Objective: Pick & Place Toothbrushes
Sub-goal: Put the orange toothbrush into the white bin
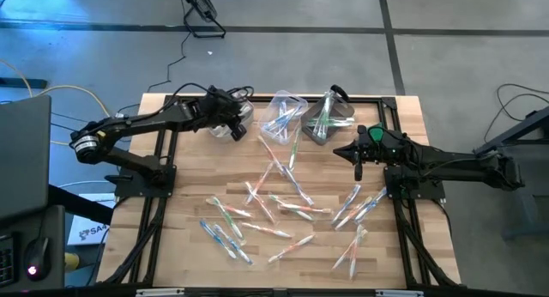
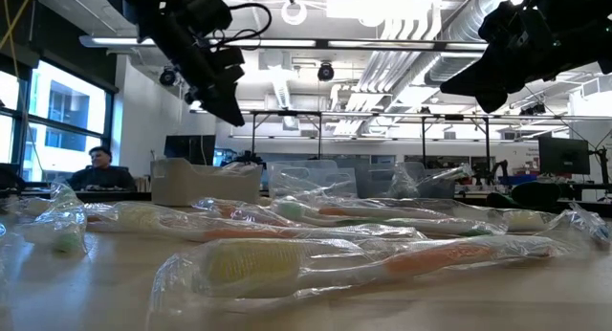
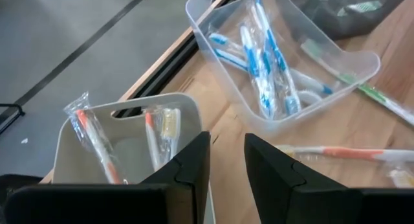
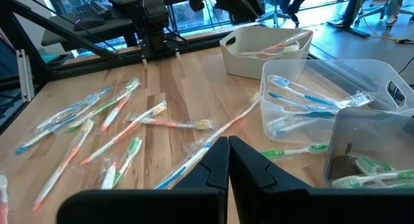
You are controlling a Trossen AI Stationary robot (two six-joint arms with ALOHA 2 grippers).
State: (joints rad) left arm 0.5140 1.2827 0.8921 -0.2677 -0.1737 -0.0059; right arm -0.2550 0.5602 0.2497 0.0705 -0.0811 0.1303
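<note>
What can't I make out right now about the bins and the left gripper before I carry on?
- White bin: the left gripper's fingers hide its floor in the left wrist view, so its orange toothbrushes can't be counted.
- Dark bin: cut off by the right wrist picture's edge; contents partly seen.
- Left gripper: fingers parted, nothing visible between them; fingertips are in frame.

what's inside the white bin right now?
The white bin holds at least three wrapped toothbrushes, standing against its walls. Its floor is hidden behind the left gripper's fingers.
</note>
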